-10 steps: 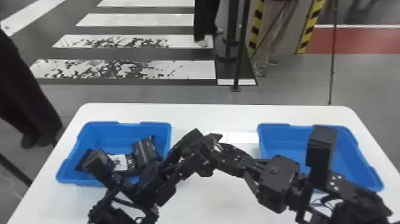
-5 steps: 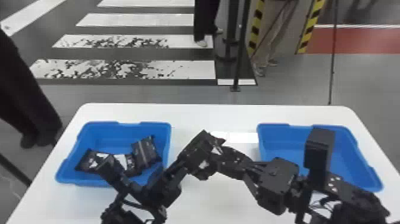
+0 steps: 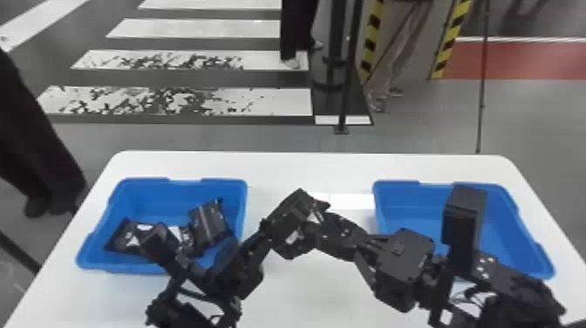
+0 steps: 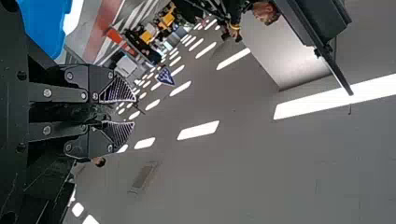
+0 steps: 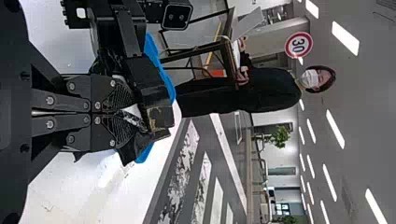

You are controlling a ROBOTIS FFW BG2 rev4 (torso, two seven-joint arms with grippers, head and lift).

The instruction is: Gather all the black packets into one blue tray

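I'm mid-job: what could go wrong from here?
The packet in the right gripper looks crowded by the left arm; they might snag. If it slips now, it could land on the table, outside the left tray. The left arm, low over that tray's near edge, might also disturb the packets there.

Inside a large indoor hall that appears to be a test or demonstration space made up like a street, a zebra crossing of patchy white stripes (image 3: 261,102) lies on the dark floor, near upright black-and-yellow striped panels (image 3: 373,35) and a red floor band (image 3: 523,61). A round white traffic sign with a red rim (image 5: 299,45) stands out beneath a gray ceiling (image 4: 233,177) lined with bright white light panels (image 4: 198,130).
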